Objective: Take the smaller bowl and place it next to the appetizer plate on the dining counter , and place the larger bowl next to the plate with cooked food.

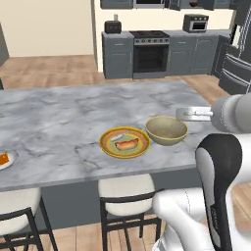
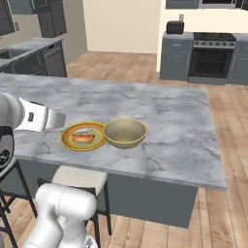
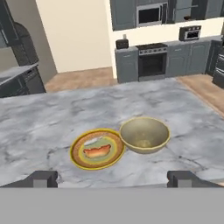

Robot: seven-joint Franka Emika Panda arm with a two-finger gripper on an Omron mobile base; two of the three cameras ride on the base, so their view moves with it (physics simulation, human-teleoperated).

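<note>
Now larger bowl [image 3: 145, 134] empty, touching plate with cooked food [image 3: 97, 149].

Cream walls [image 3: 74, 35] and a wood plank floor [image 2: 121, 60] frame grey cabinets [image 1: 117, 56], a black oven [image 1: 151, 54], and white-seated stools [image 1: 125, 188].
</note>
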